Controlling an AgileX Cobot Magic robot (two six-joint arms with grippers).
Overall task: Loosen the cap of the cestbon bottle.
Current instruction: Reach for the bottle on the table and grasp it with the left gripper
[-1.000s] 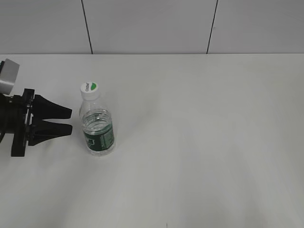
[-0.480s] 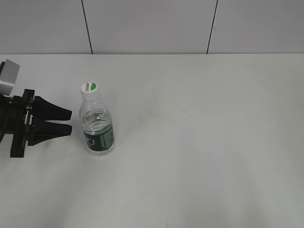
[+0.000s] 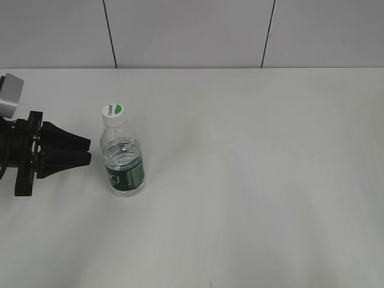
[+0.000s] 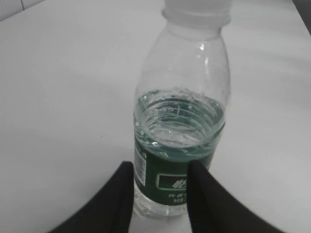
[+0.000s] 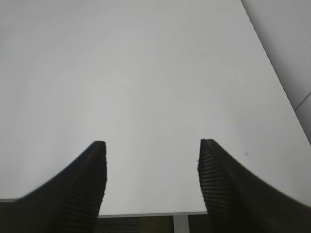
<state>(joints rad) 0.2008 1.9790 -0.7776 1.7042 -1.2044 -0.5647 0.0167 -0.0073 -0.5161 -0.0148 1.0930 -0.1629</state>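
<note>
The cestbon bottle (image 3: 125, 165) stands upright on the white table, clear with a dark green label band and water inside. Its white cap (image 3: 113, 111) with a green patch is on the neck. My left gripper (image 3: 90, 150) is just left of the bottle at label height, not touching it, with its jaws a small way apart and empty. In the left wrist view the bottle (image 4: 180, 121) fills the view beyond the gripper (image 4: 160, 170), and the cap (image 4: 197, 6) is cut off at the top edge. My right gripper (image 5: 151, 150) is open and empty, and is out of the exterior view.
The white table (image 3: 252, 180) runs to a tiled wall (image 3: 192, 33) at the back. The right wrist view shows the table's edge (image 5: 146, 213) below the open jaws and its right edge (image 5: 272, 63).
The left gripper's jaws have closed from a wide gap to a narrow one. The gripper stays left of the bottle. The bottle has not moved.
</note>
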